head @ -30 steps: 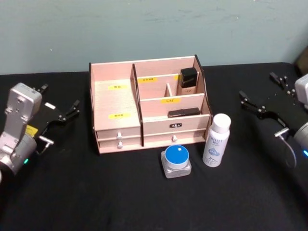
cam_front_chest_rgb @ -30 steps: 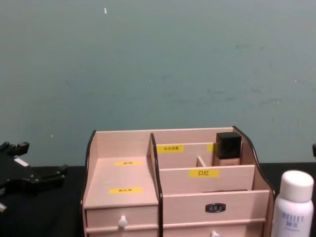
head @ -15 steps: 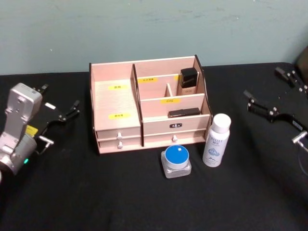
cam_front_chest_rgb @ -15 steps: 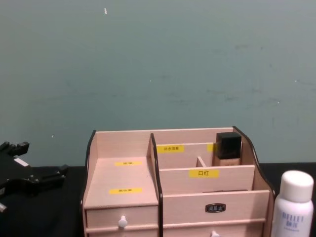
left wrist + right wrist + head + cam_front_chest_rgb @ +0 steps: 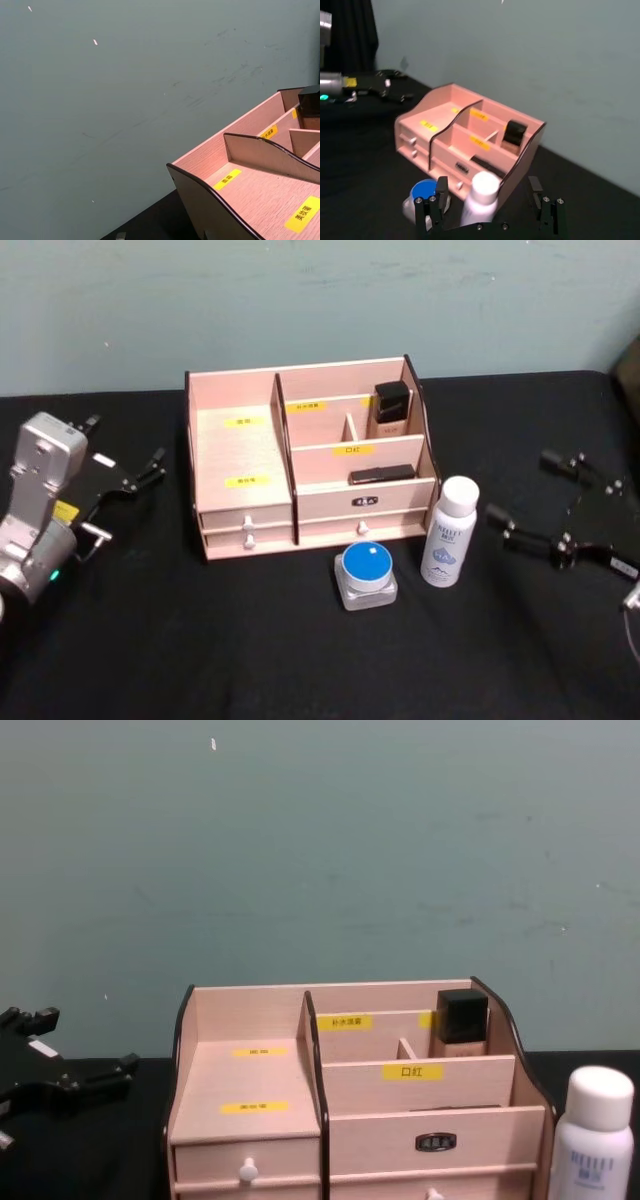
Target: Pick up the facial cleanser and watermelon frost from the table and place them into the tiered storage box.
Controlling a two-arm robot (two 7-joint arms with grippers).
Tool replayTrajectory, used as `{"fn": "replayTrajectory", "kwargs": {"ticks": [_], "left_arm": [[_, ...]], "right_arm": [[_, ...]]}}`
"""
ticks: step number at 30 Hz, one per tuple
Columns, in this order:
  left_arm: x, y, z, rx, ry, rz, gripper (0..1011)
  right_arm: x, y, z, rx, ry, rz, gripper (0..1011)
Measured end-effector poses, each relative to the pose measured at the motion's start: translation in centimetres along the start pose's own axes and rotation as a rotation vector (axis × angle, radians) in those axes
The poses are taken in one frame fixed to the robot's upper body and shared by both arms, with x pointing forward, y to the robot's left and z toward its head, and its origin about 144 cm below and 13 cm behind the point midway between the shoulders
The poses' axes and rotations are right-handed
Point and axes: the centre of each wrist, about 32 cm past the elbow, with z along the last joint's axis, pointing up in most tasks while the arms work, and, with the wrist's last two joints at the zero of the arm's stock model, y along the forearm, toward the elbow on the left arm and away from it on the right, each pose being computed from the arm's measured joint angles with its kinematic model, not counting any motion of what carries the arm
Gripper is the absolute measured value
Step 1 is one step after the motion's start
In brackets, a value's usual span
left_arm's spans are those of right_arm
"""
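The facial cleanser point(image 5: 450, 532), a tall white bottle, stands on the black table just right of the tiered storage box point(image 5: 240, 455). The watermelon frost point(image 5: 366, 574), a squat jar with a blue lid, sits in front of the box. My right gripper point(image 5: 522, 486) is open, right of the cleanser and apart from it. In the right wrist view, the gripper point(image 5: 489, 210) has its fingers spread either side of the cleanser's cap point(image 5: 484, 187), with the blue lid point(image 5: 424, 191) beside it. My left gripper point(image 5: 125, 445) rests open, left of the box point(image 5: 250, 1070).
A black-capped beige bottle point(image 5: 392, 412) stands in the box's back right compartment. A flat black item point(image 5: 382, 474) lies in the compartment in front of it. A teal wall runs behind the table. The left wrist view looks along the box's left wall point(image 5: 210, 210).
My right gripper has come forward and inward from the back right of the table, towards the right side of the cleanser. The left arm, box, bottle and jar have not moved.
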Motion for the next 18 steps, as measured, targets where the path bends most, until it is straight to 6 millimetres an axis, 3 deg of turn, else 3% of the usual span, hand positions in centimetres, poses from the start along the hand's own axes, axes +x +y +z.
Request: {"fn": "replayTrajectory", "kwargs": {"ticks": [18], "left_arm": [[0.0, 0.0, 0.0, 0.000, 0.000, 0.000, 1010]], "right_arm": [[-0.9, 1.1, -3.1, -0.159, 0.106, 0.039, 1002]]}}
